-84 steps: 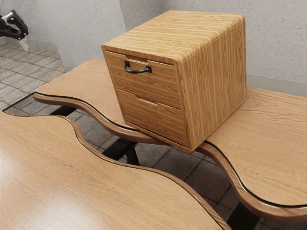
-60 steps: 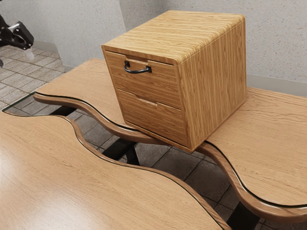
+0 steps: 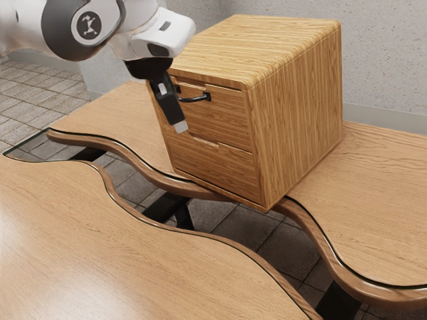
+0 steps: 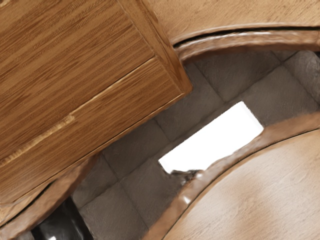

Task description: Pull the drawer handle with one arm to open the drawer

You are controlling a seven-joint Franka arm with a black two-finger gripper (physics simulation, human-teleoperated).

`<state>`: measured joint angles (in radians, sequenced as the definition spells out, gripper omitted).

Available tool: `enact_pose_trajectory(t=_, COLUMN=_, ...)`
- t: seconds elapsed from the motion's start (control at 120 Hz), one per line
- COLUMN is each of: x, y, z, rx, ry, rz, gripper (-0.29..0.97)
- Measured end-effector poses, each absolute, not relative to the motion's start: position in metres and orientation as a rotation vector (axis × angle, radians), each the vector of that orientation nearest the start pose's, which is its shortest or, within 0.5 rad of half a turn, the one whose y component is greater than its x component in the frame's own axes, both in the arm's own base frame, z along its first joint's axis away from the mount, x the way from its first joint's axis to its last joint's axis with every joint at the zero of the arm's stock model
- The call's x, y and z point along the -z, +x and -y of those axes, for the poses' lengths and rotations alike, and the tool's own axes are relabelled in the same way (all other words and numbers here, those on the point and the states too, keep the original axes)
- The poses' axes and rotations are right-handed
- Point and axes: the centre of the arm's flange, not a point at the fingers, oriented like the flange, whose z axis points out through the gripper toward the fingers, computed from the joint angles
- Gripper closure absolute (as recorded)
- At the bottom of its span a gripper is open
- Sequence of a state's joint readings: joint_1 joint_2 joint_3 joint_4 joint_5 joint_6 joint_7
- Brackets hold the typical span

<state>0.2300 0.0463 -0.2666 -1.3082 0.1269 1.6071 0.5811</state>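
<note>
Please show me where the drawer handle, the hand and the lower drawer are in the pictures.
drawer handle (image 3: 195,100): exterior view, on the black bar's visible part.
hand (image 3: 177,121): exterior view, near its lower end.
lower drawer (image 3: 212,163): exterior view, middle of its front.

- The light striped-wood cabinet (image 3: 290,100) stands upright on the far table (image 3: 373,200), its front bottom corner jutting over the table's wavy near edge.
- The top drawer (image 3: 220,123) is shut, flush with the cabinet's front.
- The black curved handle (image 3: 197,99) sits by the drawer's upper edge.
</note>
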Motion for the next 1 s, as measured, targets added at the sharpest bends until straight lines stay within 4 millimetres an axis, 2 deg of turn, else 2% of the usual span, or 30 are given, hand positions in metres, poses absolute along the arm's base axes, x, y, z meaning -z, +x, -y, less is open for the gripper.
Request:
enact_pose_trajectory(t=0.033, x=-0.721, y=0.578, z=0.005, rx=0.341, ry=-2.776, rz=-0.961, gripper=0.02)
enact_pose_trajectory(t=0.058, x=-0.717, y=0.591, z=-0.005, rx=0.365, ry=-2.755, rz=-0.996, gripper=0.03)
enact_pose_trajectory(t=0.083, x=-0.715, y=0.600, z=-0.030, rx=0.385, ry=-2.741, rz=-0.990, gripper=0.03)
enact_pose_trajectory(t=0.108, x=-0.715, y=0.604, z=-0.065, rx=0.399, ry=-2.732, rz=-0.958, gripper=0.03)
enact_pose_trajectory(t=0.142, x=-0.716, y=0.603, z=-0.115, rx=0.412, ry=-2.719, rz=-0.906, gripper=0.03)
enact_pose_trajectory(t=0.167, x=-0.716, y=0.601, z=-0.145, rx=0.420, ry=-2.704, rz=-0.883, gripper=0.02)
enact_pose_trajectory(t=0.192, x=-0.713, y=0.602, z=-0.163, rx=0.429, ry=-2.685, rz=-0.889, gripper=0.02)
enact_pose_trajectory(t=0.225, x=-0.708, y=0.608, z=-0.173, rx=0.440, ry=-2.653, rz=-0.935, gripper=0.02)
enact_pose_trajectory(t=0.25, x=-0.705, y=0.612, z=-0.171, rx=0.449, ry=-2.622, rz=-0.983, gripper=0.02)
enact_pose_trajectory(t=0.358, x=-0.707, y=0.627, z=-0.141, rx=0.489, ry=-2.475, rz=-1.201, gripper=0.02)
enact_pose_trajectory(t=0.483, x=-0.693, y=0.638, z=-0.146, rx=0.465, ry=-2.370, rz=-1.352, gripper=0.02)
enact_pose_trajectory(t=0.583, x=-0.705, y=0.612, z=-0.134, rx=0.411, ry=-2.278, rz=-1.455, gripper=0.02)
enact_pose_trajectory(t=0.625, x=-0.705, y=0.607, z=-0.129, rx=0.388, ry=-2.248, rz=-1.500, gripper=0.02)
enact_pose_trajectory(t=0.742, x=-0.682, y=0.617, z=-0.102, rx=0.350, ry=-2.161, rz=-1.670, gripper=0.02)
enact_pose_trajectory(t=0.817, x=-0.678, y=0.621, z=-0.084, rx=0.352, ry=-2.091, rz=-1.752, gripper=0.02)
enact_pose_trajectory(t=0.9, x=-0.681, y=0.613, z=-0.080, rx=0.348, ry=-2.024, rz=-1.784, gripper=0.02)
enact_pose_trajectory(t=1.0, x=-0.678, y=0.616, z=-0.084, rx=0.363, ry=-1.962, rz=-1.806, gripper=0.02)
